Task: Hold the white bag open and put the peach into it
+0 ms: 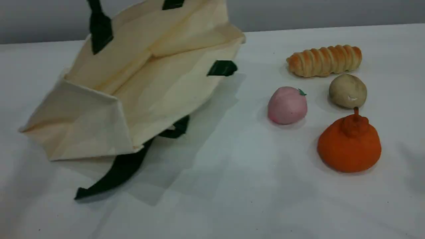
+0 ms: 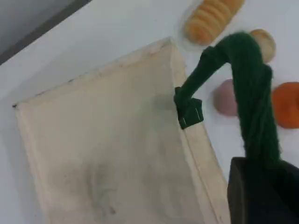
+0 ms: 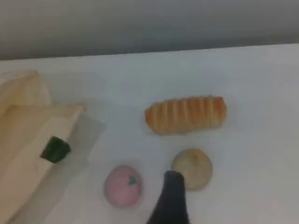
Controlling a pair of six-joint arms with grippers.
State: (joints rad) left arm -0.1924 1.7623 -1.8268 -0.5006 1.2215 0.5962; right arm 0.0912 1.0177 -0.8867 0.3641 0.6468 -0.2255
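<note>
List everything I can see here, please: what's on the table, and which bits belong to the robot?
White bag: one, cream canvas, left side of the table, tilted with its mouth lifted.
Strap handles: two, dark green; one pulled upward, the other trailing on the table.
Peach: one, pale pink with a small green leaf, right of the bag.
Potato: one, beige, right of the peach.
Bread roll: one, golden and ridged, behind the potato.
Orange fruit: one, knobbed top, nearest the camera.
Table: one, white.
Left gripper: one, black, shut on the raised strap.
Right gripper: one, black, shut above the peach and potato.
</note>
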